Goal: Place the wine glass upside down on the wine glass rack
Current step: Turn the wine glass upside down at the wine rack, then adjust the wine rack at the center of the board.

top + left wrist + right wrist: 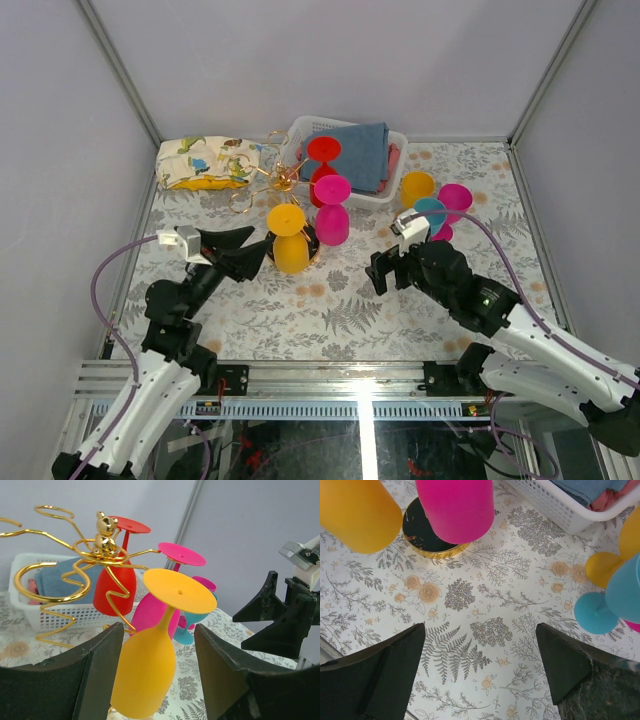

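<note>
A yellow wine glass (pixel 290 245) (pixel 145 675) hangs upside down by its foot on an arm of the gold wire wine glass rack (pixel 283 180) (pixel 102 545). A red glass (pixel 323 160) and a pink glass (pixel 332 210) hang there too. My left gripper (pixel 255 250) (pixel 159 629) is open, one finger on each side of the yellow bowl, with a clear gap on the right side. My right gripper (pixel 385 272) (pixel 480 630) hangs wide open over bare tablecloth, right of the rack's dark round base (pixel 420 527), holding nothing.
A white basket (pixel 400 150) with folded cloths stands behind the rack. Loose yellow (pixel 417 187), teal (pixel 430 212) and magenta (pixel 455 200) glasses stand at the right, close to my right wrist. A patterned pouch (pixel 205 162) lies at the back left. Walls enclose three sides.
</note>
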